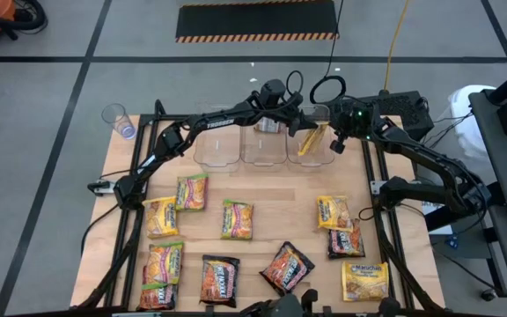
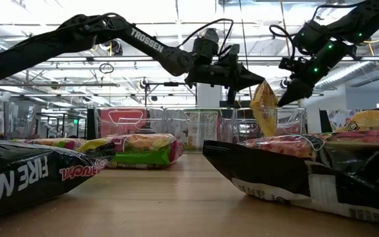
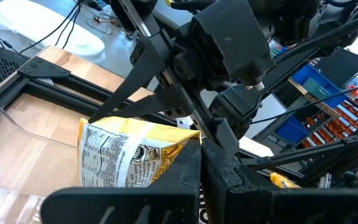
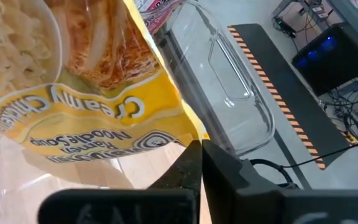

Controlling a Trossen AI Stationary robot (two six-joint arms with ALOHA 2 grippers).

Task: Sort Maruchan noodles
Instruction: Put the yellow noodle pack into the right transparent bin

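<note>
Inspecting the far edge of the table, you have both claws working at the row of clear bins. The right claw is pressed together on the top edge of a yellow packet, which hangs tilted over the rightmost bin with its lower corner well down inside it. The left claw is also pressed together, at that packet's top corner over the rightmost bin; whether it grips the packet's other edge I cannot tell.

Risks as I judge them:
- The pinch is on a thin, crinkly edge; the packet may slip out and land across the rim or on the table instead of inside.
- If both claws do hold it and you move one arm, the wrapper could tear or be pulled free.
- The two arms are close together; a careless retreat could knock one against the other or shift a light bin.

Remaining packets lie spread over the near half of the table, unsorted, one of them right by the left bin.
</note>
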